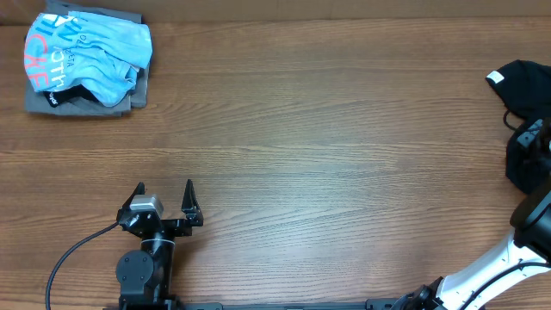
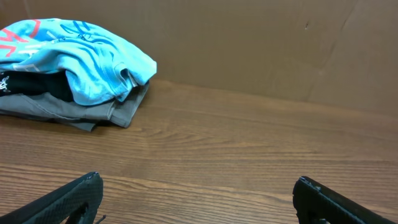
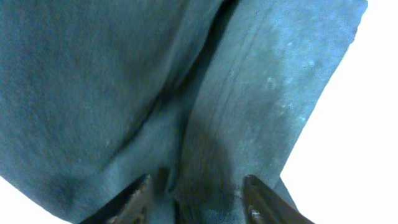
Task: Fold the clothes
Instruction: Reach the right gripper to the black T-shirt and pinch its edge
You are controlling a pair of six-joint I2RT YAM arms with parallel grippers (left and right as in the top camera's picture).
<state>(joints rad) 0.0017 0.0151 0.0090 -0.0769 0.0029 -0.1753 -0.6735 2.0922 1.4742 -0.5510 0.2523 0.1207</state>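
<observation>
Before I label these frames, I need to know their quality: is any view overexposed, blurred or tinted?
Right wrist: the black T-shirt fills the frame, washed out bluish and soft, with the background blown to white at right. Overhead: even light, sharp. Left wrist: clear, mild sheen on the table.

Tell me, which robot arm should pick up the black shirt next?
The right arm. The right pincer is down on the black T-shirt, with fabric between its fingers. The left pincer sits wide open over the bare table, far from it.
</observation>
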